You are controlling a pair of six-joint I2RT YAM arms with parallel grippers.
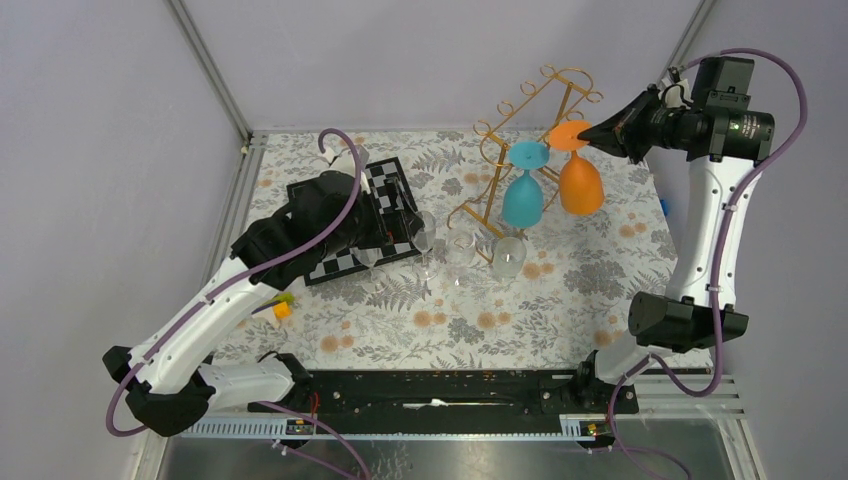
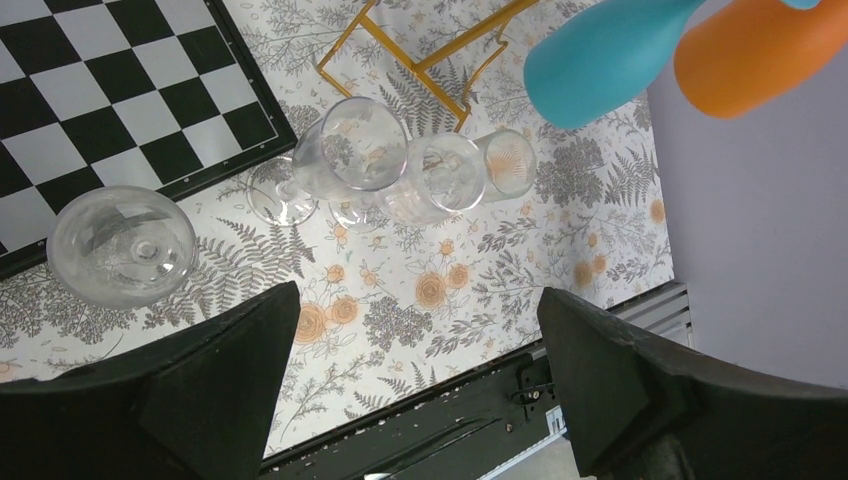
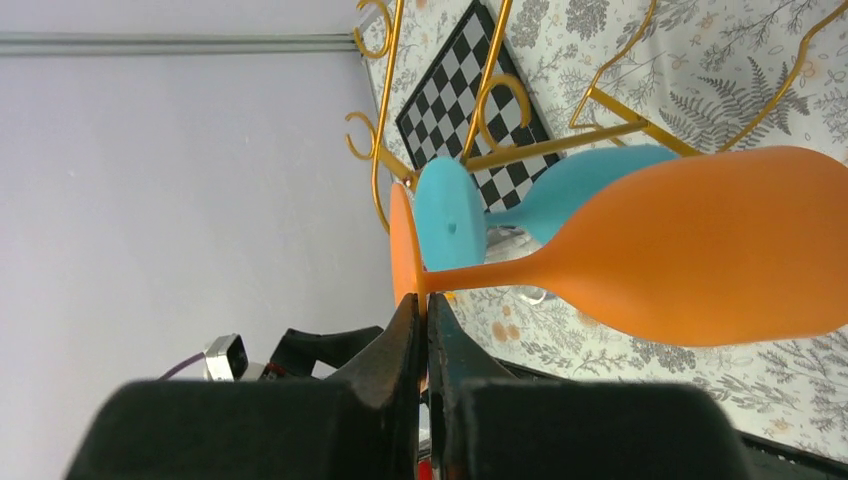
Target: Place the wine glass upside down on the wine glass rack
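— Colours on the left arm?
— White shells along the long links, black blocks at the joints. Same on the right arm.
— Cables?
— One purple cable per arm, outside the body, held to the white shell by small dark clips.
— And the left gripper?
— Matte black, with thick wedge-shaped fingers. On the right gripper, narrow black tips on a blocky black body. Beside the right arm, a tiny blue spot.

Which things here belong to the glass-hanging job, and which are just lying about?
Job: orange wine glass, held by its foot in the right gripper; gold rack; blue glass hanging upside down on it; clear glasses, probably next.
Lying about: chessboard; small yellow object.
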